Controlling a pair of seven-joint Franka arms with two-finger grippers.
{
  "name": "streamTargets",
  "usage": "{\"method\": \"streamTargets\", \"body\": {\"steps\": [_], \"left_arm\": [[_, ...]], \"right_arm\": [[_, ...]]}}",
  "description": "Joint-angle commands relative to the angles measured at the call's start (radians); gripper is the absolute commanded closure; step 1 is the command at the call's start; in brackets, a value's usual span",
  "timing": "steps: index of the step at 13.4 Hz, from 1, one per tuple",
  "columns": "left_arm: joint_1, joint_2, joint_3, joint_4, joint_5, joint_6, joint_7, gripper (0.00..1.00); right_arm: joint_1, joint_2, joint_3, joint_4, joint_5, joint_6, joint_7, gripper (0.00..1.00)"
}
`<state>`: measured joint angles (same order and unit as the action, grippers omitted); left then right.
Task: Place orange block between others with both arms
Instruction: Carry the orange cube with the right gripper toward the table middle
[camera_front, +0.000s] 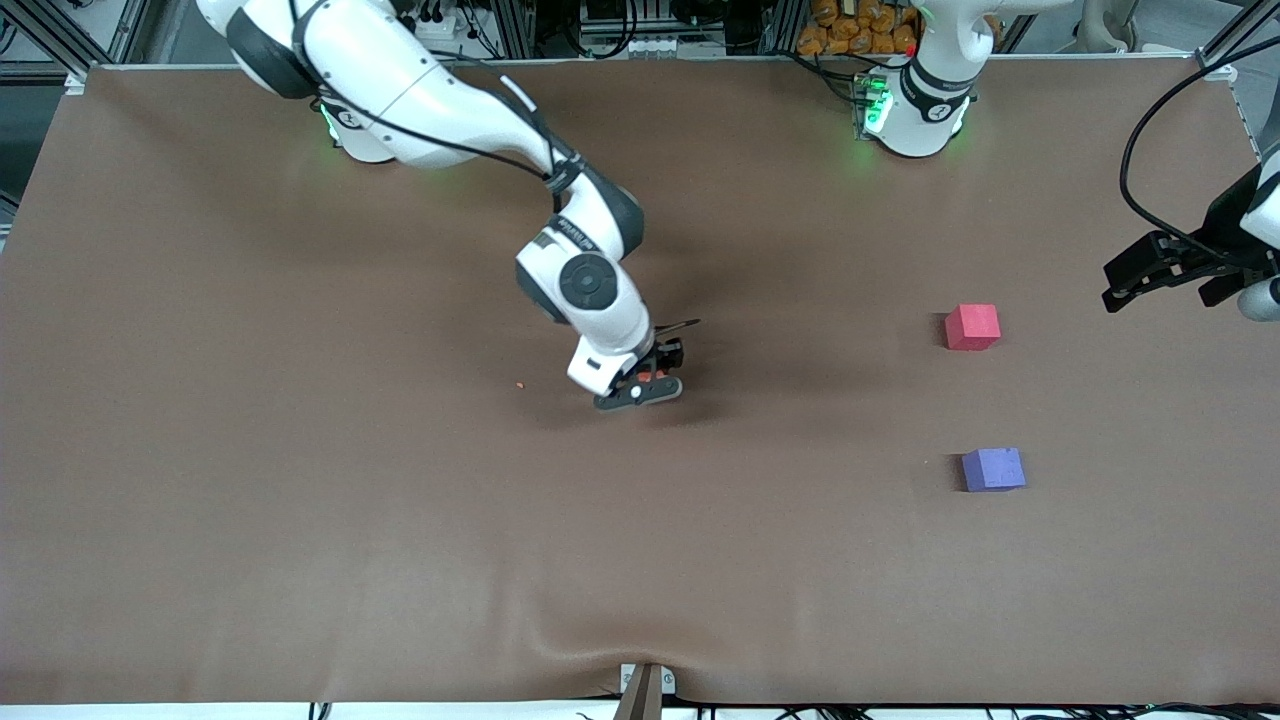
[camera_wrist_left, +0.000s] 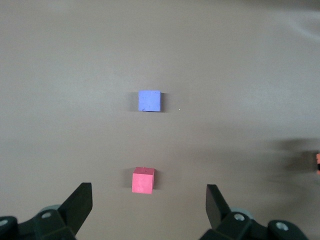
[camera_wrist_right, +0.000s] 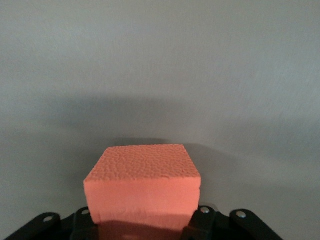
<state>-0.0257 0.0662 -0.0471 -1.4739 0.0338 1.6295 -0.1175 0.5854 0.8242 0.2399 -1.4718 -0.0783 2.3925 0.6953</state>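
Purple-blue cube (camera_front: 993, 469) is sitting nearest the front camera, toward the left arm's end of the table (camera_front: 300, 560), with the pinkish-red cube (camera_front: 972, 327) lying at its 12 o'clock, farther from the camera; an open strip of brown cover is showing between the two. Both cubes are standing well in from the table's edges. Left gripper (camera_front: 1150, 275) is hanging at about 2 o'clock from the pinkish-red cube, over the table's end near the edge, its fingers (camera_wrist_left: 80, 205) spread wide and gripping nothing; the left arm is waiting. In the left wrist view both cubes are lying apart on bare cover. Right gripper (camera_front: 640, 385) is sitting low over the middle of the table, at roughly 9 o'clock from the two cubes and well apart from them, opening around the orange block (camera_wrist_right: 142, 187), which is filling the space between its jaws; whether the block is touching the cover cannot be told. Wide unbroken brown cover is stretching on every side of the right gripper. One tiny orange crumb (camera_front: 519, 385) is lying at its 9 o'clock. Metal framing and cables are running along the table's edge by the arms' bases.
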Motion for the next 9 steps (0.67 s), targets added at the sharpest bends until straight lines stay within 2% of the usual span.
{"method": "streamTargets", "body": {"steps": [1,3,5,7,9], "left_arm": [[0.000,-0.002,-0.003,-0.002,0.005,0.007,-0.013,0.00],[-0.002,-0.002,-0.003,-0.005,0.003,0.006,-0.013,0.00],[-0.002,0.001,-0.003,-0.005,0.003,0.006,-0.014,0.00],[-0.003,0.001,-0.003,-0.003,0.003,0.009,-0.016,0.00],[0.000,0.012,-0.003,-0.003,0.004,0.007,-0.016,0.00]], "right_arm": [[0.103,-0.007,-0.109,0.001,-0.005,-0.004,0.195,0.00],[0.093,-0.036,-0.142,-0.002,-0.005,-0.054,0.210,0.00],[0.032,-0.091,-0.151,-0.002,-0.006,-0.169,0.178,0.00],[-0.066,-0.140,-0.151,-0.002,-0.006,-0.274,0.033,0.00],[-0.186,-0.183,-0.151,-0.018,-0.003,-0.320,-0.121,0.00]]}}
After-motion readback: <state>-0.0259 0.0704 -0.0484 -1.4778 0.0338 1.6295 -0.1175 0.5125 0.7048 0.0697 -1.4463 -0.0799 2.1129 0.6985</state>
